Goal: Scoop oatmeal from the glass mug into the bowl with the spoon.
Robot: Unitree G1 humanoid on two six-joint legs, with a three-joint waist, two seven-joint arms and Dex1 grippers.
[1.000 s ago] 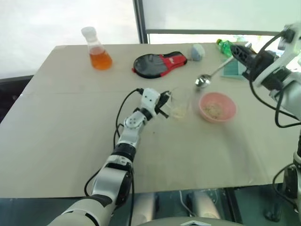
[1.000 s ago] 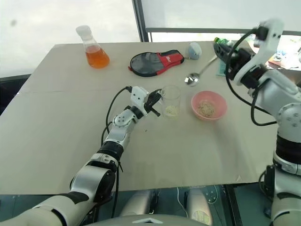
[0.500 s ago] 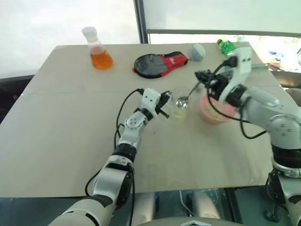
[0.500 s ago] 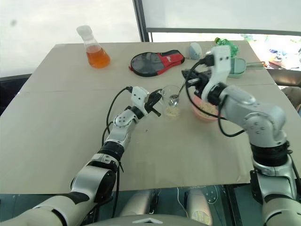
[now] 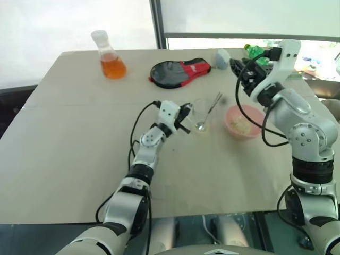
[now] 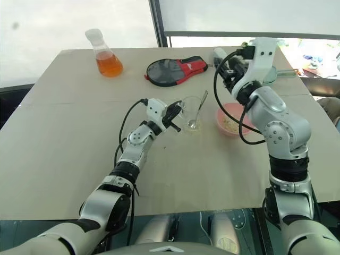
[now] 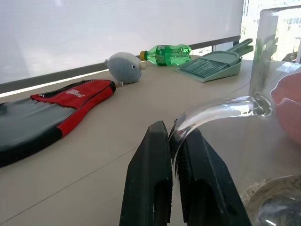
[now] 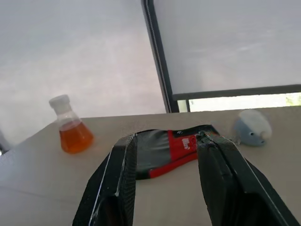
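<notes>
Since a second ago the spoon has left the right tool and now stands in the glass mug, while that tool has drawn back above the tabletop with its two fingers apart and nothing between them. The spoon leans in the mug — oval end down at the bottom among the oatmeal, thin handle rising over the rim and tilting toward the far right. The left tool is clamped on the mug's thin handle. The pink bowl sits just beside the mug on its right, flakes inside it, and the right forearm partly covers it in the right eye view. Farther back lie a flask of orange liquid, a black-and-red pouch, a small grey-blue object, a green bottle and a teal dustpan — all well apart from the mug.
</notes>
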